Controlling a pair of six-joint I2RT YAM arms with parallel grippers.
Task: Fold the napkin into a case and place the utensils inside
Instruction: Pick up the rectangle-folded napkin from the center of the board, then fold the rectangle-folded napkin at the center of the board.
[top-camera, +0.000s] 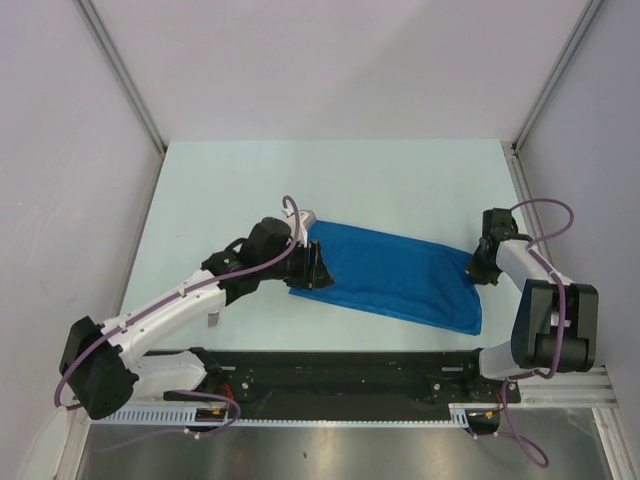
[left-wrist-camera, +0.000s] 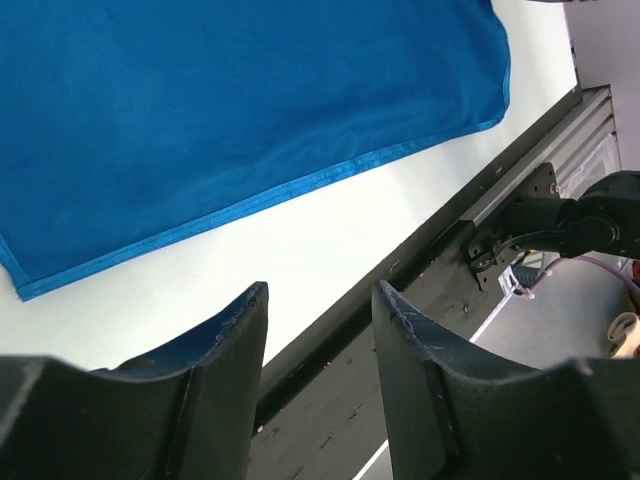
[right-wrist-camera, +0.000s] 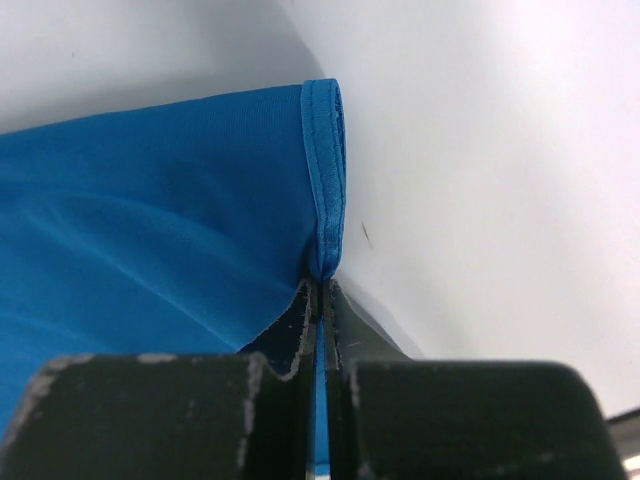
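At napkin (top-camera: 400, 280) R edge: R gripper (right-wrist-camera: 322, 292) clamped, elbow folded.

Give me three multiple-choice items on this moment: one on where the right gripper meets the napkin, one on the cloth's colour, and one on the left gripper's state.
1. Where does the right gripper meet the napkin?
A. at its middle
B. at its hemmed edge on the robot's right
C. at the end beside the left arm

2. What colour is the napkin?
A. red
B. white
C. blue

3. What state is the left gripper in?
A. open, with nothing between its fingers
B. shut on the napkin
C. shut on a fork

Answers:
1 B: the right wrist view shows the jaws closed on the hem.
2 C: the cloth is blue in every view.
3 A: the left wrist view shows the fingers apart with nothing held.
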